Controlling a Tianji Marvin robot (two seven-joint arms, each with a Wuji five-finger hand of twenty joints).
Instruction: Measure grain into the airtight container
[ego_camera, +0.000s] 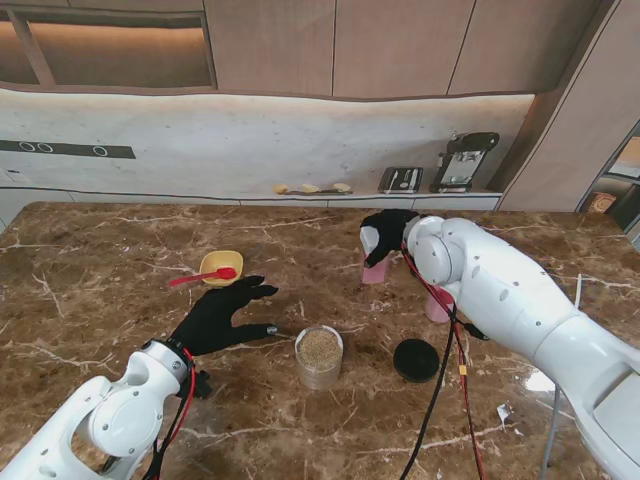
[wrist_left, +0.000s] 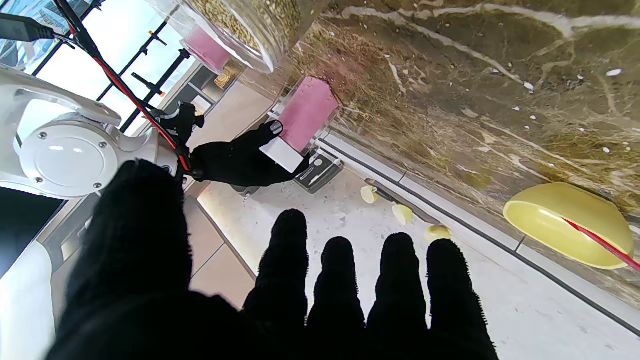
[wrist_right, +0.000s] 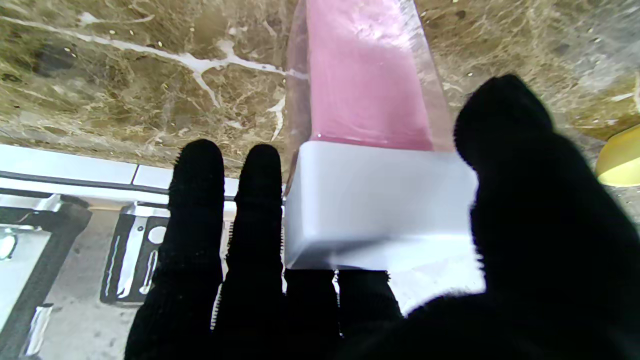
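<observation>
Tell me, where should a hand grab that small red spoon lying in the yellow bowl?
Grip the red spoon by its long handle, which sticks out past the rim of the yellow bowl toward the robot's left. Probably best from above with the open left hand, which is nearest; the scoop end sits inside the bowl.

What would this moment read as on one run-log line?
right hand: on pink container, white cap | left hand: open, above table | grain jar: uncovered | black lid: beside jar

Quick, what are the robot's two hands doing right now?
Left hand: open, fingers spread, holding nothing.
Right hand: wrapped around the white cap of the pink box; how firm the grip is cannot be told.
</observation>
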